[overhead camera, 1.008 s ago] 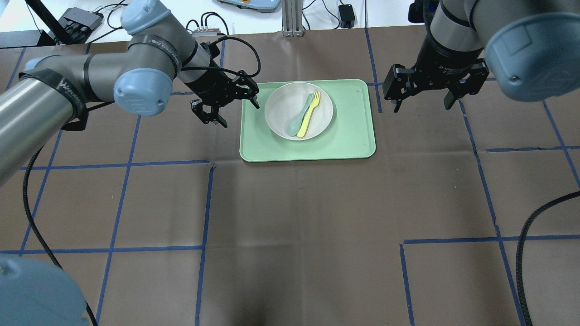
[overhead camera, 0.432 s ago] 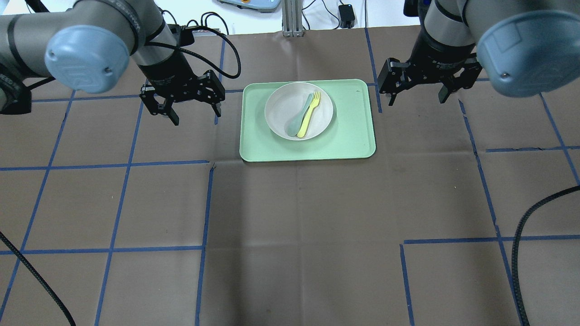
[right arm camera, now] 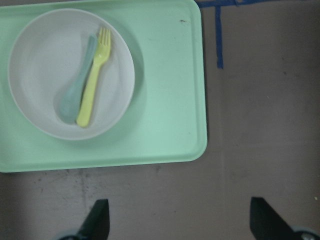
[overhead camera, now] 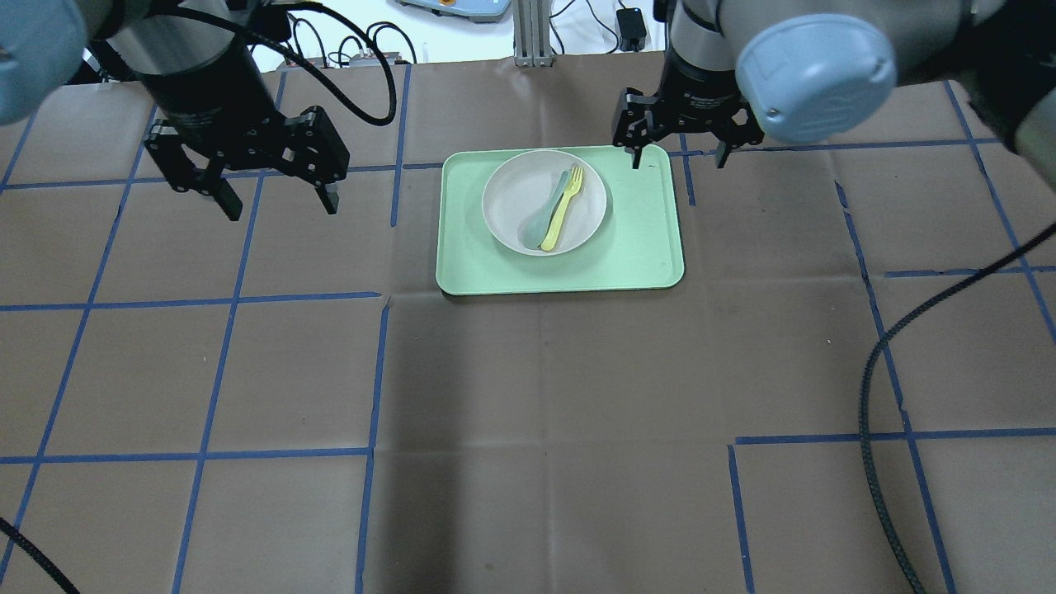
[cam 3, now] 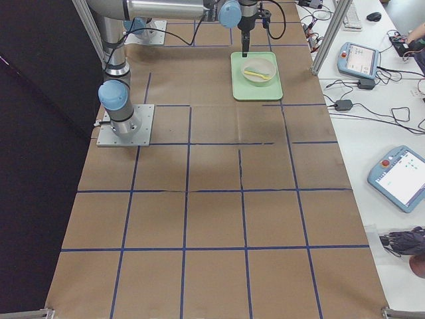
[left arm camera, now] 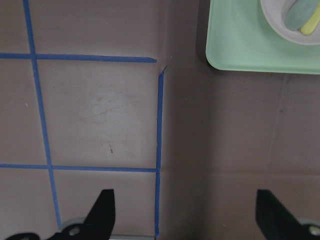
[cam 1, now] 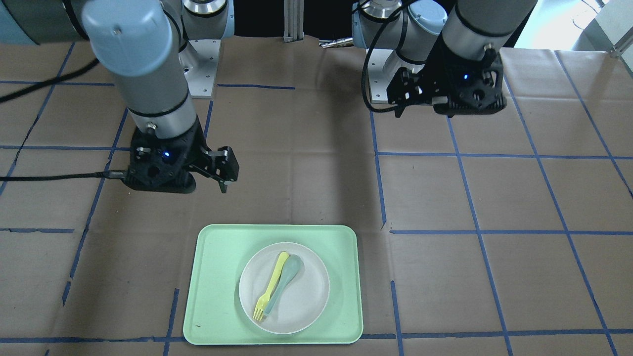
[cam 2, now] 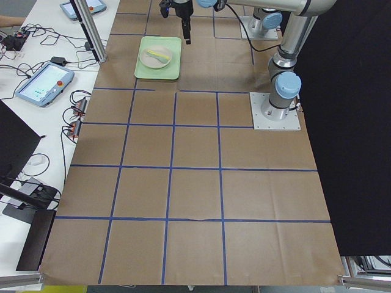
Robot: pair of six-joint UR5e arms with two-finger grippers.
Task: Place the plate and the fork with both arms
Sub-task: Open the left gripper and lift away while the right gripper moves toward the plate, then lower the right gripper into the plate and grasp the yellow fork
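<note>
Overhead: plate point(overhead camera: 513, 191), round, shallow, off-white, matte, with a raised rim. It sits on tray point(overhead camera: 643, 239), in its far half and left of centre. The tray is a mint-green rounded rectangle with a low lip. Fork point(overhead camera: 563, 208), slim pale-yellow plastic, lies inside the plate. Its long axis runs near-to-far, slightly tilted, with the tines at the far end, away from the robot and a little to its right. Spoon point(overhead camera: 532, 233), grey-green, lies just left of the fork, bowl at the near end, handle meeting the fork near the tines. Desk point(overhead camera: 544, 396) is covered in creased brown paper with a grid of blue tape lines point(overhead camera: 223, 301). Left pincer point(overhead camera: 280, 206) hangs over bare desk well left of the tray, jaws spread wide, nothing held. Right pincer point(overhead camera: 678, 161) hangs by the tray's far right corner, jaws apart, empty.

Front-facing: fork tines point toward the camera; spoon is on the fork's right here. The pincer fingers are mostly hidden behind the wrists.

Exterior left and right: tray is small at the desk's far end; the fork reads only as a yellow streak on the plate.

Left wrist: two black fingertips at the lower corners, wide apart, bare desk between. The tray corner, spoon bowl and fork handle end show at top right.

Right wrist: whole plate visible, fork tines toward the frame's top. Fingertips are wide apart over brown desk, just off the tray's edge
</note>
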